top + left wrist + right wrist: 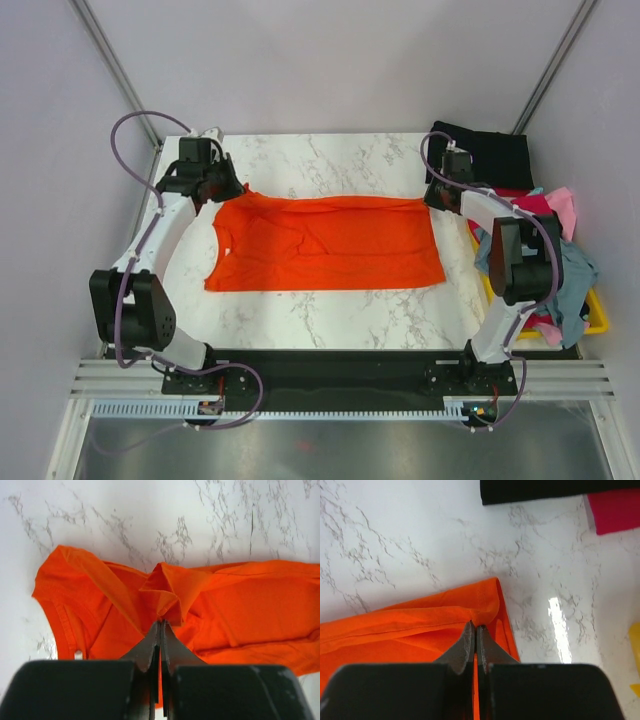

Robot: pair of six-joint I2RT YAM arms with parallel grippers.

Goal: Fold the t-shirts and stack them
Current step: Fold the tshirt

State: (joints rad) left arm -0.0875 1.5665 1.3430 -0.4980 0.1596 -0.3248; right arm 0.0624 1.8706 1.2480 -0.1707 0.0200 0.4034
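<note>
Orange t-shirt [325, 245] [240, 605] [395, 630]: lies spread flat across the middle of the marble table [330, 160] [150, 510] [395, 530], long axis running from the left edge toward the right edge, collar end to the left. Its far side is doubled over in a lengthwise fold.

Left gripper [222, 190] [160, 622]: positioned at the far-left corner of the orange t-shirt, toward the far-left corner of the table. The fingers are pressed together on a raised pleat of orange cloth; the cloth peaks upward at the fingertips.

Right gripper [437, 195] [474, 626]: positioned at the far-right corner of the same garment. The fingers are pressed together on the folded hem edge, with orange cloth visible between them.

Black t-shirt [490, 155] [545, 490]: lies flat at the far-right corner of the table, apart from the orange one, with bare marble between the two.

Yellow bin [597, 315]: sits at the right edge of the table, beside the right arm. It holds a loose heap of garments: a pink t-shirt [562, 205] on the far side, a red t-shirt [528, 203] [615, 512] just beside the black one, and a grey-blue t-shirt [575, 265] draped over the bin's near part. How many further garments lie under the heap cannot be determined.
</note>
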